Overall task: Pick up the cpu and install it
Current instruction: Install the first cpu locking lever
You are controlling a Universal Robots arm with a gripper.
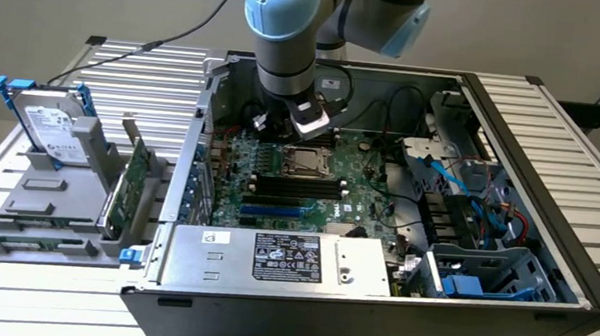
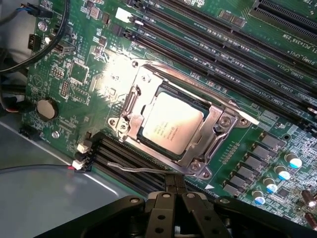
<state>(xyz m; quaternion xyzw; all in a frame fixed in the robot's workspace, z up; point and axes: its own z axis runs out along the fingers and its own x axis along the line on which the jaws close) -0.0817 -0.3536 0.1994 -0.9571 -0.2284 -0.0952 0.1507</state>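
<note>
I read the gripper as clenched on nothing, hanging just off the socket edge by the lever. The cpu lies in the socket, framed. In the exterior view the case walls stand well apart from the socket. The wrist view has slots close beside the socket.

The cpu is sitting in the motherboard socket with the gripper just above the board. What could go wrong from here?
1. The cpu lies inside the socket frame, but whether it sits flush is unclear; pressing on it could damage the socket.
2. The thin wire lever lies just ahead of the gripper; a low move might snag it.
3. Memory slots run close beside the socket, leaving little margin.
</note>
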